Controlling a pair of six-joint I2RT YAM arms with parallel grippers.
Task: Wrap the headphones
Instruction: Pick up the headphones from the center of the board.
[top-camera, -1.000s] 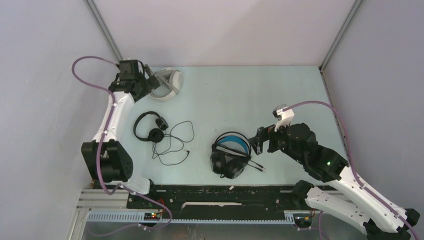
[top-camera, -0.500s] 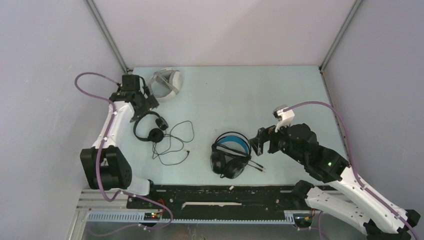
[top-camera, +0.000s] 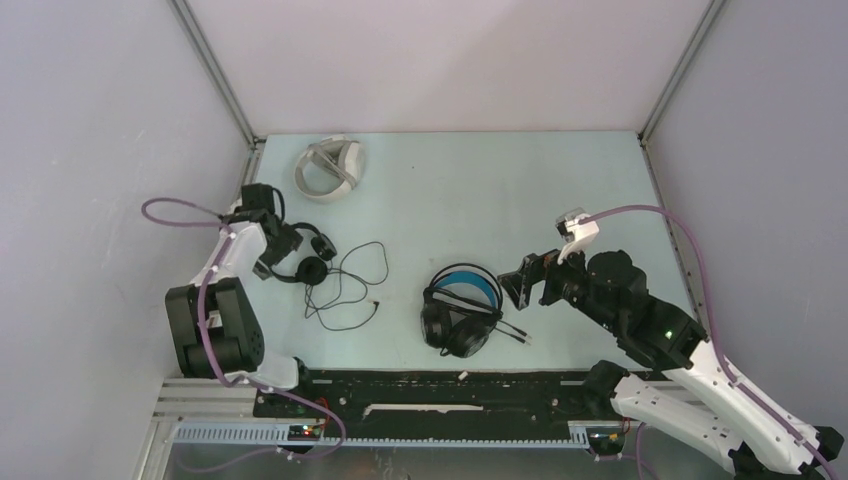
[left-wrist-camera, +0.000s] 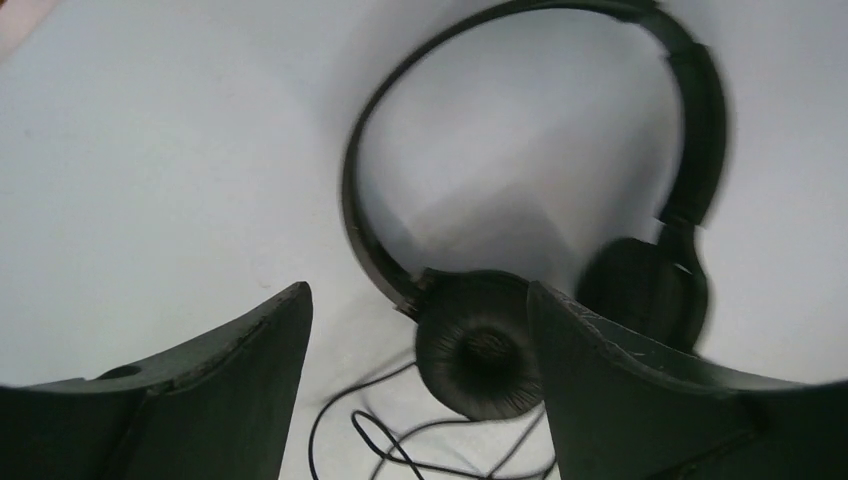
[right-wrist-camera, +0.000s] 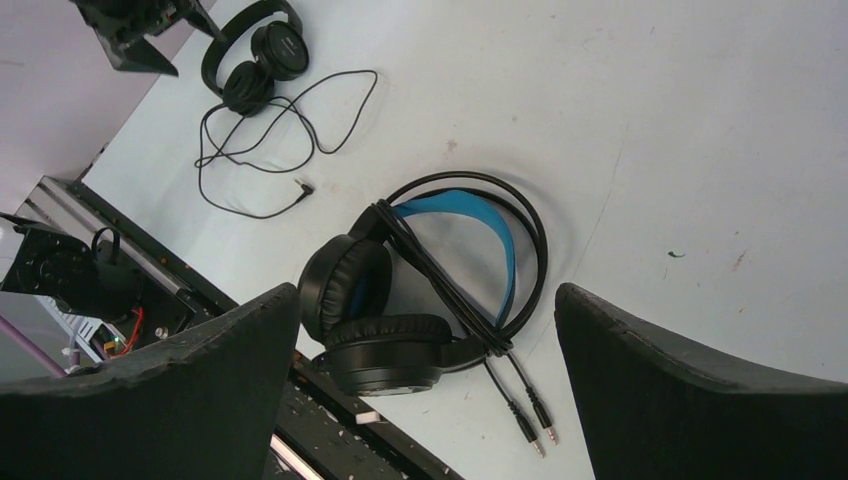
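The small thin black headphones (top-camera: 303, 256) lie at the left, their loose cord (top-camera: 348, 288) sprawled to the right. My left gripper (top-camera: 284, 246) hovers low over them, open. In the left wrist view one ear pad (left-wrist-camera: 484, 343) sits between the fingers, close to the right finger (left-wrist-camera: 640, 400); nothing is gripped (left-wrist-camera: 420, 385). The bulky black headphones with a blue-lined band (top-camera: 460, 306) lie in the middle, cord wound round them, two plugs (right-wrist-camera: 533, 432) sticking out. My right gripper (top-camera: 520, 282) hangs open just right of them (right-wrist-camera: 428, 395). The white-grey headphones (top-camera: 330, 168) rest at the back left.
Grey walls close in the pale table (top-camera: 500, 190) on three sides. A black rail (top-camera: 430, 390) with the arm bases runs along the near edge. The left arm's purple cable (top-camera: 175, 205) loops out by the left wall.
My left arm has swung from the white-grey pair at the back towards the near side, down over the small black pair, and its jaws have narrowed slightly. The right arm has barely shifted.
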